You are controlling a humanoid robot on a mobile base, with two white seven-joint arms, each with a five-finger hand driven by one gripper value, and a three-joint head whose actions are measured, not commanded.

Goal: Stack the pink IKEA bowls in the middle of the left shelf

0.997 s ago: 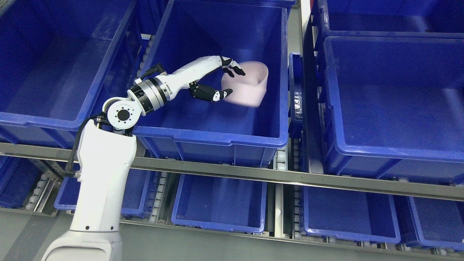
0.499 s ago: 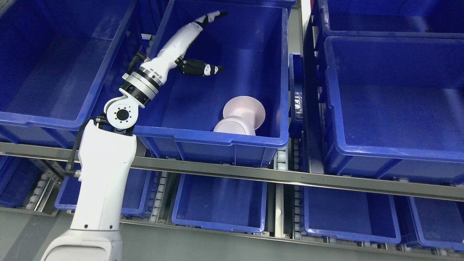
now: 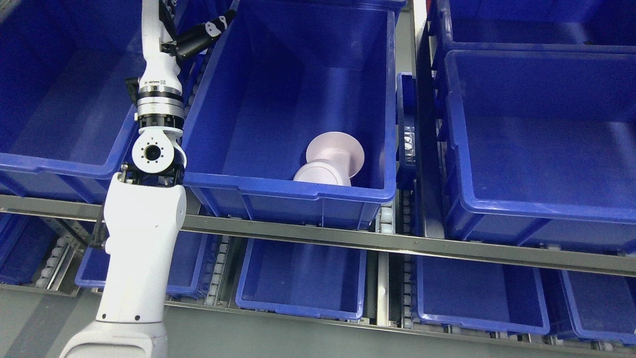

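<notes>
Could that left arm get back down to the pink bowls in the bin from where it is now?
Probably yes. The pink bowls lie in the open-topped blue bin near its front wall, nothing over them. The left hand is raised at the bin's upper left corner, so only the bin's rim lies between.

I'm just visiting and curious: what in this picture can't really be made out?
- Left hand, head view: most fingers cut off by the top edge, so its pose is unclear.
- Pink bowls: the bin's front wall hides their bottom edges.
- Right arm: outside the picture.

Blue bin (image 3: pixel 298 189) lies open above; pink bowls (image 3: pixel 330 161) crowd its front-right corner.
</notes>
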